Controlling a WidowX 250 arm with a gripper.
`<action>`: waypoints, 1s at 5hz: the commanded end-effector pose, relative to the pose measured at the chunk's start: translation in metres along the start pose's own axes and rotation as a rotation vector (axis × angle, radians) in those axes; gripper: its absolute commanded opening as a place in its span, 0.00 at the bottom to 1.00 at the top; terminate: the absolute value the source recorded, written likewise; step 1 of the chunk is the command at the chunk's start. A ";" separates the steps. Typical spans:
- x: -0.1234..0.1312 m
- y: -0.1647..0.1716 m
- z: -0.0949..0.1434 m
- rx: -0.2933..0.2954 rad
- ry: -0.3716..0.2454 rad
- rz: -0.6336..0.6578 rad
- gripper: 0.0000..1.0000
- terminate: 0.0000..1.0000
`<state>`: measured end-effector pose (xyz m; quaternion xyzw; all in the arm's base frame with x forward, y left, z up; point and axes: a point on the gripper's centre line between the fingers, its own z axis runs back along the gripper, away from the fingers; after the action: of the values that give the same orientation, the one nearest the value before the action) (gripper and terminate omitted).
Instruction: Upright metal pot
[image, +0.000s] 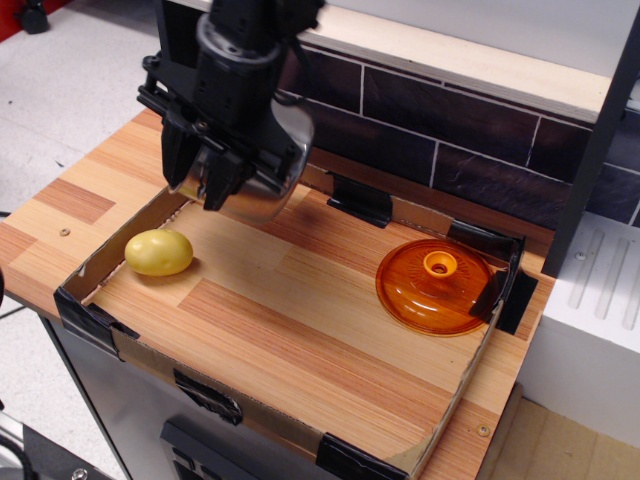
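1. A wooden counter (70, 205) with a butcher-block pattern fills the scene, backed by a dark tiled wall (470, 130) under a pale ledge.
2. A shallow cardboard tray (95, 262) sits on the counter, its low walls patched at the corners and edges with strips of black tape (362, 203).
3. The black robot arm (235, 60) reaches down from the upper left, over the tray's far-left corner.
4. The gripper (205, 175) is clamped on the metal pot (278, 165) — its dark fingers (222, 180) straddle the side of the pot nearest the camera and hide much of it.
5. The metal pot hangs in the air above the tray's back-left area, tilted rather than upright; its shiny curved wall shows to the right of the fingers, and a dark shadow lies on the tray floor beside it. Which way its opening faces cannot be told from this view.
6. An orange translucent lid (436, 287) with a small round knob rests flat on the tray floor at the right, just beside the taped right-hand wall — well apart from the pot.
7. A yellow potato (158, 252) lies on the tray floor near the left wall, below and in front of the gripper, touching neither it nor the pot.
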<state>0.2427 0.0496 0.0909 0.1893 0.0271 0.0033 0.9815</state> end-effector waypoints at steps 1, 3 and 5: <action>-0.011 -0.006 -0.003 0.200 0.052 -0.004 0.00 0.00; -0.011 -0.019 -0.021 0.313 0.092 -0.026 0.00 0.00; 0.000 -0.029 -0.031 0.378 0.102 0.011 1.00 0.00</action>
<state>0.2353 0.0309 0.0491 0.3688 0.0915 0.0061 0.9250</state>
